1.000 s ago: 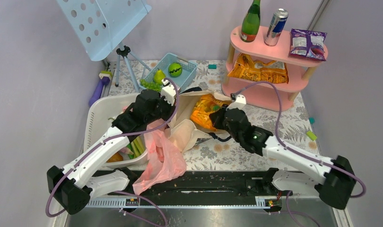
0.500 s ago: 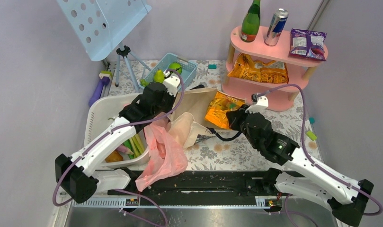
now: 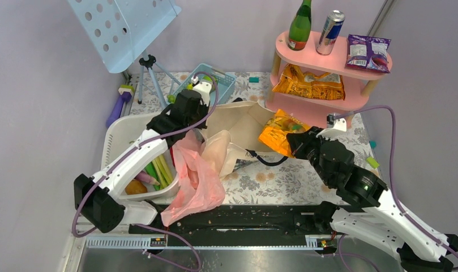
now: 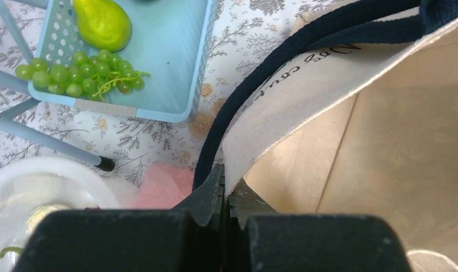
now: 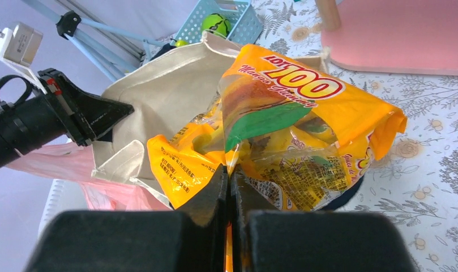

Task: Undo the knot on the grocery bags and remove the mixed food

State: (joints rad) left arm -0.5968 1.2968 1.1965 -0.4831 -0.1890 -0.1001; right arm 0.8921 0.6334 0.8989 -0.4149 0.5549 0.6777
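The beige canvas tote [image 3: 238, 122] lies open at mid table. My left gripper [image 3: 199, 127] is shut on its rim beside the black handle [image 4: 226, 127], as the left wrist view [image 4: 225, 182] shows. My right gripper [image 3: 292, 141] is shut on an orange snack packet [image 3: 278, 133] and holds it just right of the tote's mouth; the right wrist view [image 5: 231, 170] shows the packet [image 5: 289, 119] pinched at its edge. The pink plastic bag [image 3: 195, 184] lies slack at the table's front. Leeks [image 3: 161, 170] lie in the white tub [image 3: 116, 136]. A pear [image 4: 102, 22] lies in the blue basket [image 4: 158, 68].
A pink three-tier shelf [image 3: 328, 85] at the back right carries a green bottle [image 3: 299, 25], a drink can [image 3: 330, 32], a purple packet [image 3: 368, 52] and orange packets [image 3: 308, 85]. A blue music stand [image 3: 124, 28] rises at the back left. Grapes [image 4: 73, 73] lie in the basket.
My right gripper has pulled the orange snack packet out of the tote and rightward toward the pink shelf. My left gripper has drawn the tote's rim back, opening the mouth wider.
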